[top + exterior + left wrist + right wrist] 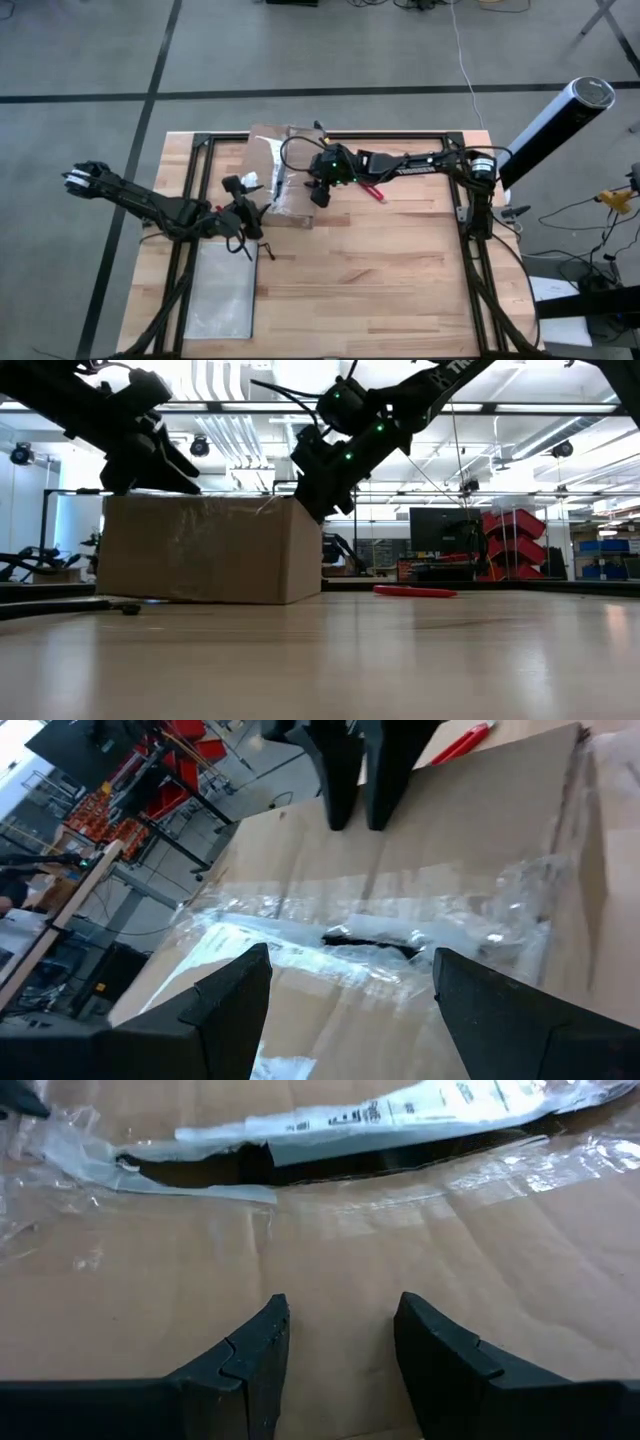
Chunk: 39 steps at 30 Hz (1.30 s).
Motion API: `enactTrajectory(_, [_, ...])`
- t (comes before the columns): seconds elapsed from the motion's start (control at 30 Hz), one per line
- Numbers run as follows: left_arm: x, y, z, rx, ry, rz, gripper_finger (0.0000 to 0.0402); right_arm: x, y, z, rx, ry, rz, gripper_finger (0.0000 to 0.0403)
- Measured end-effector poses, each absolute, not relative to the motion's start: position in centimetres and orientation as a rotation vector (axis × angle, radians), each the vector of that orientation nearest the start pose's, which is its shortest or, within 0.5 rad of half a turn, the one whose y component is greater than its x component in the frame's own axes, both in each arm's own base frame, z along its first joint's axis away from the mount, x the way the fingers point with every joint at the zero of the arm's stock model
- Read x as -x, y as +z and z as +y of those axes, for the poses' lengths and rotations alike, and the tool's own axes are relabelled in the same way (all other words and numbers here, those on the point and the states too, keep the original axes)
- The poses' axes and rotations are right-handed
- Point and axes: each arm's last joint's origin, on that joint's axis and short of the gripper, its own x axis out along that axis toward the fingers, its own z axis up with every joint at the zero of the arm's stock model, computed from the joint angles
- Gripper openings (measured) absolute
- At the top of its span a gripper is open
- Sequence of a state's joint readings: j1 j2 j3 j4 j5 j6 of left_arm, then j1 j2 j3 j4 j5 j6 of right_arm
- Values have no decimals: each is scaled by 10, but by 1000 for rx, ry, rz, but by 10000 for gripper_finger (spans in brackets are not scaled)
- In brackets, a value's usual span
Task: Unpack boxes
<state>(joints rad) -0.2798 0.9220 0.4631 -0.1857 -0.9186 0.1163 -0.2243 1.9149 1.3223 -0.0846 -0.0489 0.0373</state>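
Cardboard box sits at the table's far left-centre, top seam slit, torn clear tape along the gap. Right gripper over the top flap, fingers parted, empty. Left gripper above the box's near edge, fingers wide, empty. Red knife lies right of the box; grey pouch lies nearer.

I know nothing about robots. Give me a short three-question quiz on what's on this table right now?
1. True or false: the cardboard box has its top tape seam already split open.
2. Which thing lies beside the box, under the right arm? A) red utility knife B) blue cup C) scissors
3. Fill in: the flat zip pouch lies near the ___ arm.

Key: 1 true. 2 A. 3 left. Both the left gripper and right gripper hover over the box top, jaws apart, holding nothing.
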Motion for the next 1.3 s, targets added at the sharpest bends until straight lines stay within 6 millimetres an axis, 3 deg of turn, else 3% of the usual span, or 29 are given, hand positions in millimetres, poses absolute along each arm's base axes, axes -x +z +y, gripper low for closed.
enactTrajectory(0.6, [-176,211,-27,-468,593,546,257,-415,210,-13,-189,68,705,164])
enactTrajectory(0.8, [-183,219,-30,-376,542,446,257,-418,212,-7,-208,101,665,164])
enactTrajectory(1.3, [-188,221,-36,-211,363,391,257,-421,215,-6,-186,103,611,164])
